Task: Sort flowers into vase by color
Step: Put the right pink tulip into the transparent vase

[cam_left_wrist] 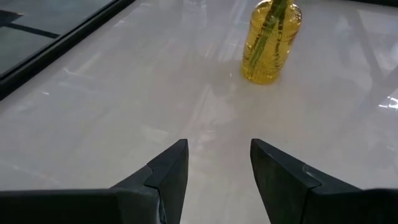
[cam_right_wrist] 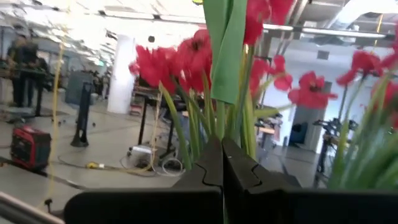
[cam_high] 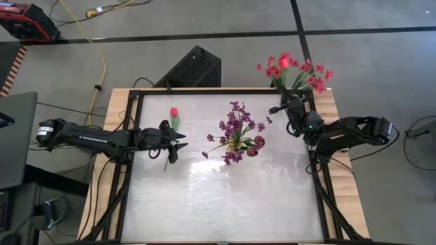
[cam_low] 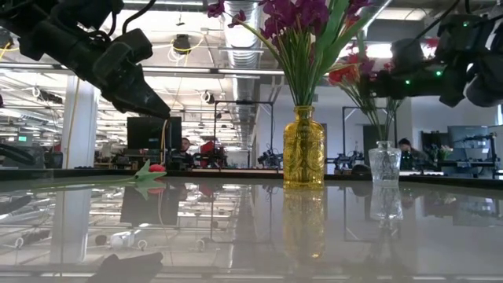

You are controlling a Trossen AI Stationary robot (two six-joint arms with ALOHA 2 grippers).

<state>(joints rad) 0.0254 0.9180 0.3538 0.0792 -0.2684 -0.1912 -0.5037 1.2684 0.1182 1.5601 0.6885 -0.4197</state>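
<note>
Purple flowers (cam_high: 235, 129) are seen standing in a yellow vase (cam_low: 303, 148) at mid-table, while red blooms (cam_high: 298, 71) fill a clear vase (cam_low: 384, 163) at the far right corner. One red tulip (cam_high: 174, 112) is left lying on the table (cam_high: 218, 197), just beyond the left gripper (cam_high: 178, 141), whose fingers are held apart and empty. A green stem (cam_right_wrist: 225, 56) is pinched in the clenched right gripper (cam_right_wrist: 222, 163) by the clear vase.
</note>
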